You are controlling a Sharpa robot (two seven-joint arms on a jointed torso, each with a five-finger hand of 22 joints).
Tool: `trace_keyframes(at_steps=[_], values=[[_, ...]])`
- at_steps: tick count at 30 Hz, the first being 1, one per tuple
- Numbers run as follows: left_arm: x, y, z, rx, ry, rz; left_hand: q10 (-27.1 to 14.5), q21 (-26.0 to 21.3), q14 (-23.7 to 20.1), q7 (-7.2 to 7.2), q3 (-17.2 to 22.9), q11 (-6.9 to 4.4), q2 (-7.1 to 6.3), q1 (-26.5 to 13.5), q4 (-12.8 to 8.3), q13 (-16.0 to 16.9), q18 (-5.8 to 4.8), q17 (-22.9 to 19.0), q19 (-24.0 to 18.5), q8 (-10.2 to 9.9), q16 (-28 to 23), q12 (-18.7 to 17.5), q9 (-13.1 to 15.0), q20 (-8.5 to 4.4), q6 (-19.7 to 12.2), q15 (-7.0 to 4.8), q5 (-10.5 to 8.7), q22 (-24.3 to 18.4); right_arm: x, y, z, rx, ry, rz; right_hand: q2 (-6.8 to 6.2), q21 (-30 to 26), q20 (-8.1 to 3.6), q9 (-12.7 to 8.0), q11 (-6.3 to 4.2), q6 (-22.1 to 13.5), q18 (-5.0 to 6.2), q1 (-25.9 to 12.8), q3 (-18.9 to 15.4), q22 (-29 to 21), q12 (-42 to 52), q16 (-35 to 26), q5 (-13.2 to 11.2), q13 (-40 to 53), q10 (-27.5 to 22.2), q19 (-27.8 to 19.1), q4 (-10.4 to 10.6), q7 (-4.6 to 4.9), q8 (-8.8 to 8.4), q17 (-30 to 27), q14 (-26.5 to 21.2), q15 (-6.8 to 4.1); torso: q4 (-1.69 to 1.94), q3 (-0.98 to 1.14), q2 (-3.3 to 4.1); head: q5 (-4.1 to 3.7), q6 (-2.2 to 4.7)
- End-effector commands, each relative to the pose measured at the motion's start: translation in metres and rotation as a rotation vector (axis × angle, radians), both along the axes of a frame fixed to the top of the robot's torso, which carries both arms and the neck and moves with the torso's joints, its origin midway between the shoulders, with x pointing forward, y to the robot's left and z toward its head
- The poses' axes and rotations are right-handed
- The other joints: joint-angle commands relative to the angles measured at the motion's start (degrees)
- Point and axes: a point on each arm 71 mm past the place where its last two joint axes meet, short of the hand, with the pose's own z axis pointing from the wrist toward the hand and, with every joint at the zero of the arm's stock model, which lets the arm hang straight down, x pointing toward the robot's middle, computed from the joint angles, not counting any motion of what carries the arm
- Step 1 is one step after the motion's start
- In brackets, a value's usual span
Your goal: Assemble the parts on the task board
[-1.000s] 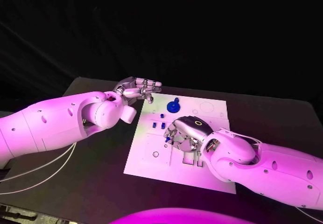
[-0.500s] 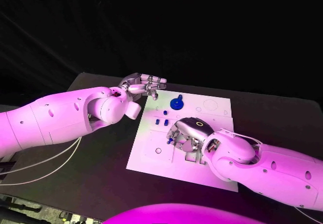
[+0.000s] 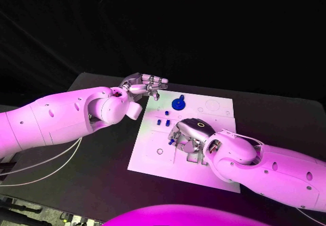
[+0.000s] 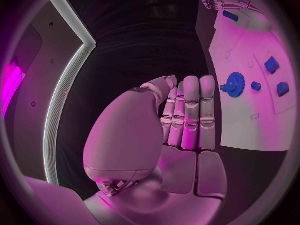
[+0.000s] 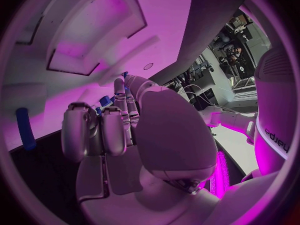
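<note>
right hand (image 3: 189,136) covers board centre | held part unclear | task board (image 4: 250,110) cut off at rim

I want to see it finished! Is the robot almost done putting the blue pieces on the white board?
Not yet. A blue gear already sits on the task board. The right hand is low over the board's middle beside a small blue part; whether it holds one is unclear. The left hand hovers off the far corner, empty. Three small blue pieces still wait.
</note>
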Motion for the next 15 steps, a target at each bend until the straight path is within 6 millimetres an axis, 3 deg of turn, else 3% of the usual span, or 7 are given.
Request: trace_keyframes(at_steps=[1,15], values=[[-0.0006,-0.0026,0.0012,-0.006,-0.003,-0.022,-0.3,0.0,0.1,0.28,0.0,-0.04,0.29,0.2,-0.3,0.1,0.54,-0.1,0.3,-0.1,0.1,0.2,-0.1,0.02,-0.3,0.24,-0.14,0.0,-0.0006,0.0007,-0.0022,-0.025,-0.003,0.001,-0.1,0.3,-0.05,0.1,0.08,0.2,-0.59,-0.7,0.3,9.9,-0.3,0.2,0.1,-0.1,0.4,0.4,-0.1,-0.01,0.12,0.0,2.5,-0.15,0.0,0.02,0.01,0.01,0.01],[-0.001,-0.0029,0.001,-0.007,0.001,-0.028,-0.4,0.0,0.1,0.28,0.0,-0.03,0.3,0.1,-0.3,0.1,0.55,-0.1,0.3,-0.1,0.1,0.2,-0.1,0.03,-0.3,0.26,-0.14,0.0,-0.0014,0.0048,-0.0025,-0.051,-0.018,0.007,-0.18,0.5,-0.04,0.1,0.1,0.2,-0.62,-1.0,0.2,10.0,-0.4,0.2,0.2,-0.1,0.4,0.4,-0.2,-0.01,0.07,0.0,2.5,-0.14,0.04,-0.01,0.0,-0.13,0.07]])
